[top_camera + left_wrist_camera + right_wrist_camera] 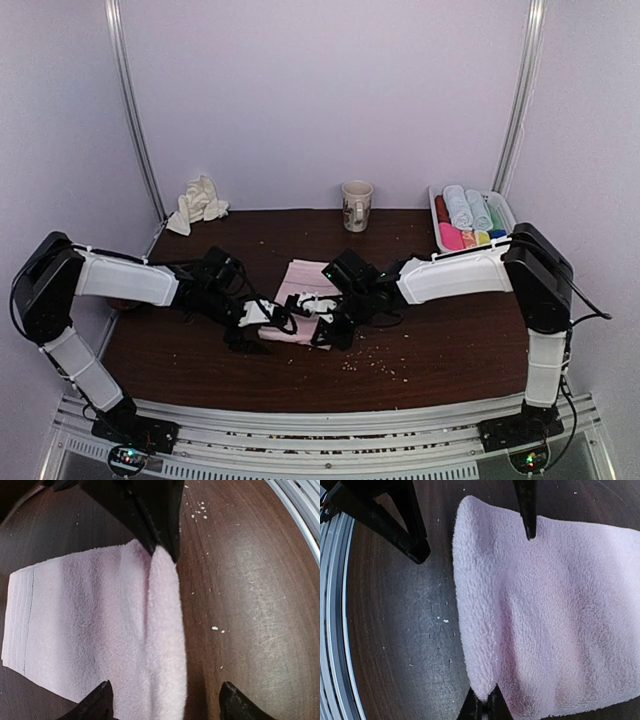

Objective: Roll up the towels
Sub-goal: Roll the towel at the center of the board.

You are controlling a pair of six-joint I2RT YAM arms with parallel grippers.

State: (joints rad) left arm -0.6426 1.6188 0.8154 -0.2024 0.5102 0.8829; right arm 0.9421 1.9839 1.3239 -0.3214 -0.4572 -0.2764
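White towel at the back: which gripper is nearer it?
Left. The left gripper straddles the pink towel's folded edge, forward and right of the white towel; the right gripper pinches the same edge farther right.

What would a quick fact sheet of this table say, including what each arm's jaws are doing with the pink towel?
surface: dark brown wooden table, speckled with pale crumbs
towel in work: pale pink rectangular terry towel, lying flat, its near edge turned over into a soft fold
left jaws: open, astride that fold
right jaws: shut, pinching the fold
back of table: crumpled cream-white cloth, patterned ceramic mug, white tray of rolled towels
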